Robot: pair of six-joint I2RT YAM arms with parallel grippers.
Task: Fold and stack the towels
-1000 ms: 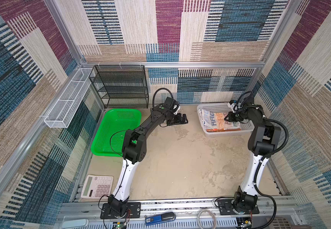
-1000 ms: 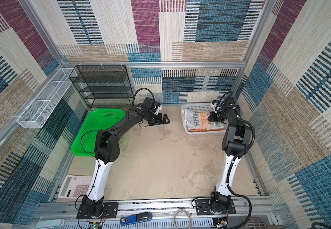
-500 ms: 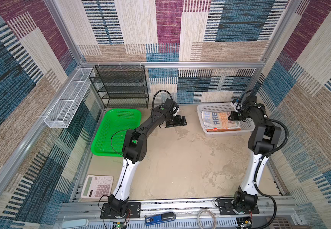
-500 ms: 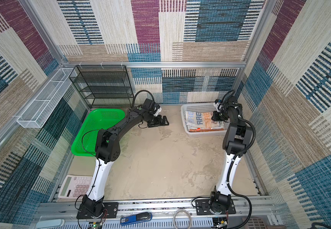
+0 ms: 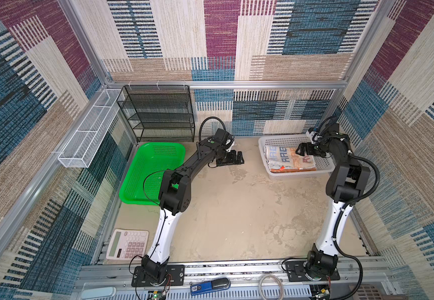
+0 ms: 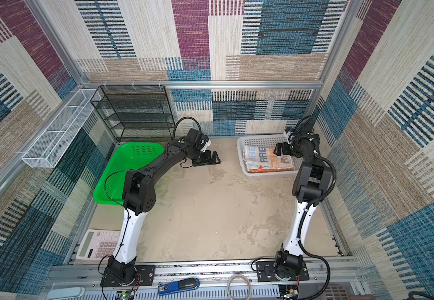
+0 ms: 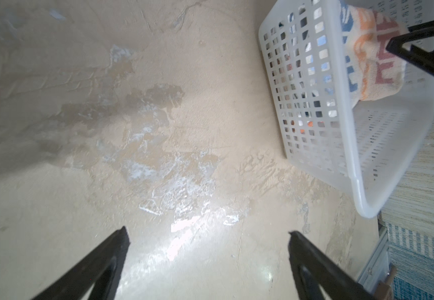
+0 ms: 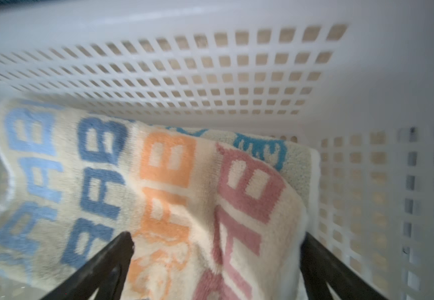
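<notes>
The towels lie stacked in the white basket point(image 5: 283, 139) at the back right. On top is the whitish RABBIT towel point(image 5: 284, 159) point(image 6: 264, 158) point(image 8: 158, 181), folded. An orange towel edge point(image 5: 292, 169) shows beneath it, and a cloth with teal marks point(image 8: 270, 153) peeks out under its far corner. My right gripper point(image 5: 301, 150) point(image 6: 279, 149) point(image 8: 217, 239) is open just over the top towel's right end, its fingers spread to either side of the cloth. My left gripper point(image 5: 239, 157) point(image 6: 216, 157) point(image 7: 208, 233) is open and empty, low over bare table left of the basket point(image 7: 314, 104).
A green tray point(image 5: 153, 171) sits at the left under the left arm, with a black mesh shelf point(image 5: 158, 114) behind it. A white wire rack point(image 5: 88, 135) hangs on the left wall. A pink calculator point(image 5: 127, 244) lies at the front left.
My right gripper has gone from shut to open, letting go of the whitish towel, which now rests on the stack. Both arms have barely shifted.
</notes>
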